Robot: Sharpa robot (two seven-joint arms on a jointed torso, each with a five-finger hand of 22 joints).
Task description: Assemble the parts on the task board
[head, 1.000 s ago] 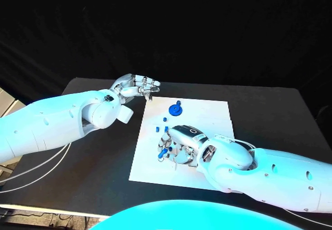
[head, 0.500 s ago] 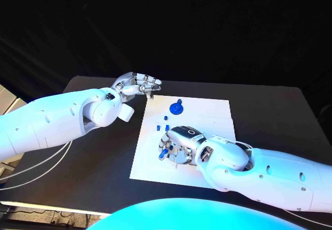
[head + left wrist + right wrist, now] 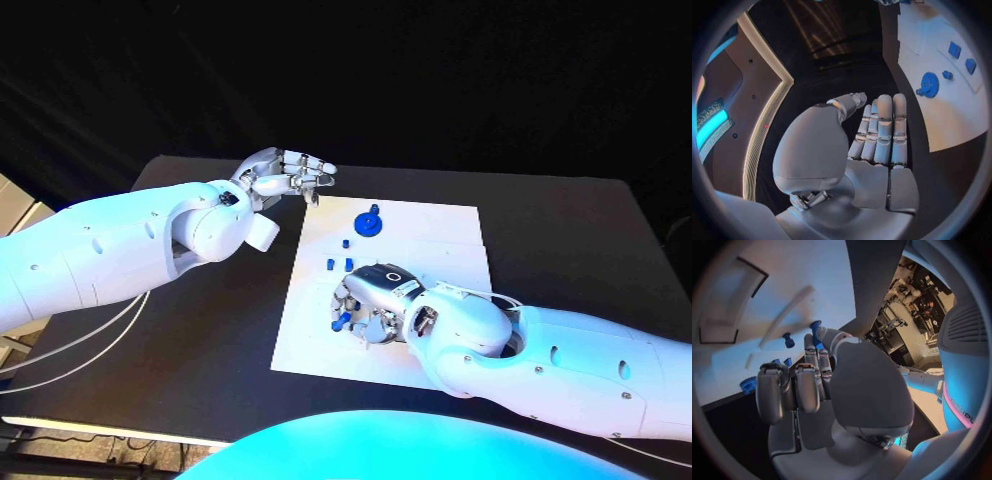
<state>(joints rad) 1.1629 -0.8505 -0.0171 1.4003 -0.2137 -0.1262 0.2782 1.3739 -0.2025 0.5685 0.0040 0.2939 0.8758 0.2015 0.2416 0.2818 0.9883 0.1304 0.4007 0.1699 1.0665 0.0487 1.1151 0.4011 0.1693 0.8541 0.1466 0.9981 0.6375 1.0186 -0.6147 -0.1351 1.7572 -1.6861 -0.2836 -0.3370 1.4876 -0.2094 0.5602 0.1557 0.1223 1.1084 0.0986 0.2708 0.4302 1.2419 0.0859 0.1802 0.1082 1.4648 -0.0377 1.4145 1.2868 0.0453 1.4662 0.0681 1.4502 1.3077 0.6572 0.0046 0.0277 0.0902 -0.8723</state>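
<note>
The right hand (image 3: 372, 300) sits low over the near half of the white board (image 3: 433, 225), fingers curled downward, and a small blue peg (image 3: 339, 322) shows at its fingertips on the side toward the board's left edge. From the right wrist view the thumb and a finger (image 3: 814, 347) seem to pinch a blue peg (image 3: 815, 329) against the board, so I judge the hand is holding that part, though the contact itself is partly hidden.

Just beyond the right hand, farther from the robot, two or three small blue pieces (image 3: 338, 264) lie loose on the board, and beyond those sits a round blue gear (image 3: 368, 226) near the far end. A rectangle is marked by black corner lines on the board away from the fingers.

The left hand (image 3: 286, 177) hangs above the tabletop (image 3: 577, 230) just off the board's far left corner, fingers folded in with nothing in them; the left wrist view shows them lying straight together (image 3: 882, 130), the gear (image 3: 929, 84) well off to one side.

To do this step well, I would say the peg needs to be kept upright while it is seated, pressed straight down rather than at a slant, with the grip light enough not to flick it aside. The loose pieces nearby could be knocked if the hand sweeps outward.
</note>
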